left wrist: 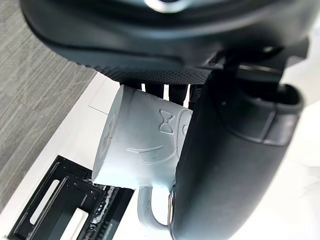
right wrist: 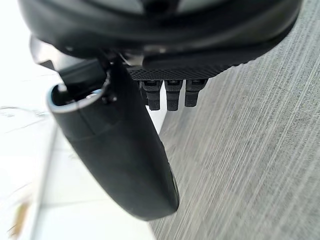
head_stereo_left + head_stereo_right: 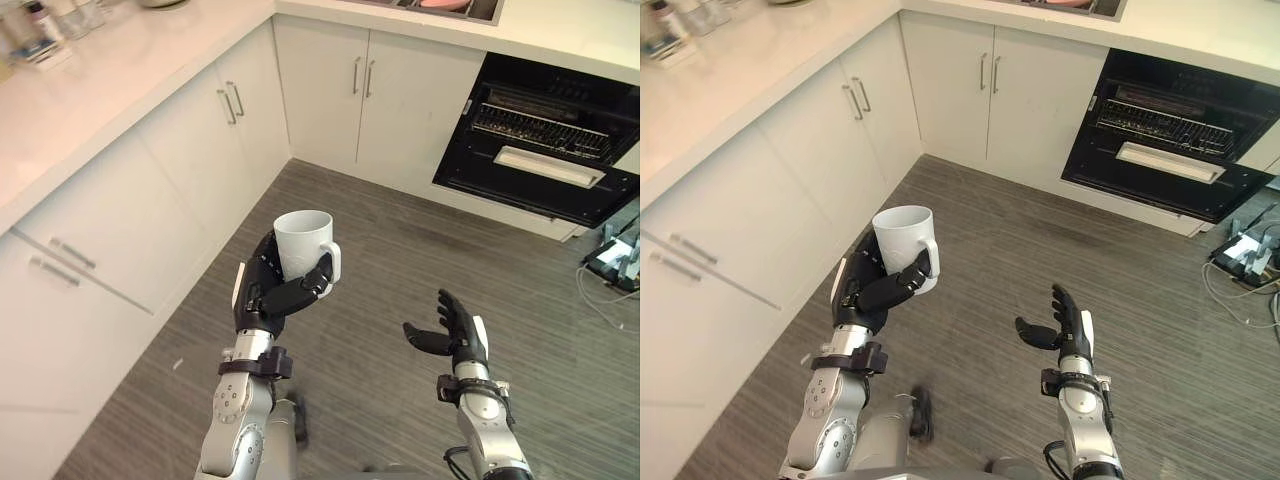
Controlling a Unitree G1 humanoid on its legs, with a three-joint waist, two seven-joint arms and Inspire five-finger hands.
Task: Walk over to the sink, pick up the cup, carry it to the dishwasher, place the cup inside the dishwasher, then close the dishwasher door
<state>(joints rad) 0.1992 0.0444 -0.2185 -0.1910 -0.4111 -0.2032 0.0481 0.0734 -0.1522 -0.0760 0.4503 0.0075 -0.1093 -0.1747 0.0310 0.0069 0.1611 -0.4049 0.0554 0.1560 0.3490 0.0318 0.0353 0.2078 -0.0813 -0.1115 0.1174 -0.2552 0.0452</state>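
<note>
- Grey striped floor [image 3: 400,250] fills the corner of a kitchen, with white cabinets [image 3: 200,160] under a pale countertop [image 3: 100,90] on two sides.
- The cup [image 3: 303,240] is white and is in the left hand [image 3: 268,295], above the floor and well apart from any surface.
- The fingers of this hand are wrapped around the body of the cup. The thumb crosses its front, near the handle [image 3: 334,262].
- The cup is upright with the mouth up, probably so that it sits firmly in the palm during the walk.
- The right hand [image 3: 455,330] is beside it, empty, with loose and spread fingers. I think it is free for the door later.
- The dishwasher [image 3: 545,140] is far ahead on the right. It stands open, and a rack shows in its dark inside.
- The sink [image 3: 440,8] is at the far edge of the counter.
- Between the cup and the dishwasher I see bare floor. Some equipment with white cords [image 3: 612,258] lies just beside the dishwasher and may disturb the last steps.
</note>
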